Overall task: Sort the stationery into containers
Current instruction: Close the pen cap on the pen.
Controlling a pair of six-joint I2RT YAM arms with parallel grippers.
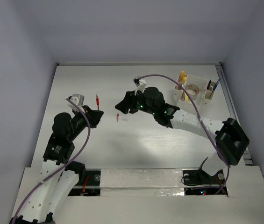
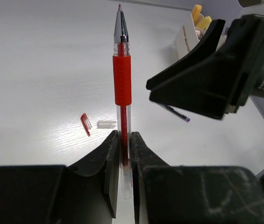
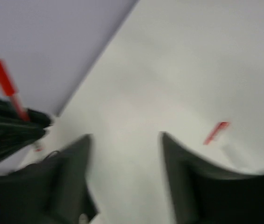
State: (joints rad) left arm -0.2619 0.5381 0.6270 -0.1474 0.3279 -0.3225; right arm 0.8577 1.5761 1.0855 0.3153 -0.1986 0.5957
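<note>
My left gripper (image 2: 124,135) is shut on the lower barrel of a red pen (image 2: 122,79), which points up and away with its tip bare. From above, the pen (image 1: 97,99) sticks out past the left gripper (image 1: 94,114) at mid-left. Its red cap (image 2: 85,124) and a clear piece (image 2: 106,124) lie loose on the table. My right gripper (image 1: 120,106) hovers open just right of the pen, above the cap (image 1: 117,117). In the blurred right wrist view its jaws (image 3: 124,140) are wide apart and hold nothing. The cream organizer (image 1: 202,81) stands at the far right.
The organizer holds a tape roll (image 1: 191,87), yellow blocks (image 1: 182,74), a blue pen (image 1: 216,84) and dark handles (image 1: 209,85). A thin dark stick with a purple end (image 2: 186,119) shows below the right gripper body (image 2: 206,79). Walls enclose the table on three sides.
</note>
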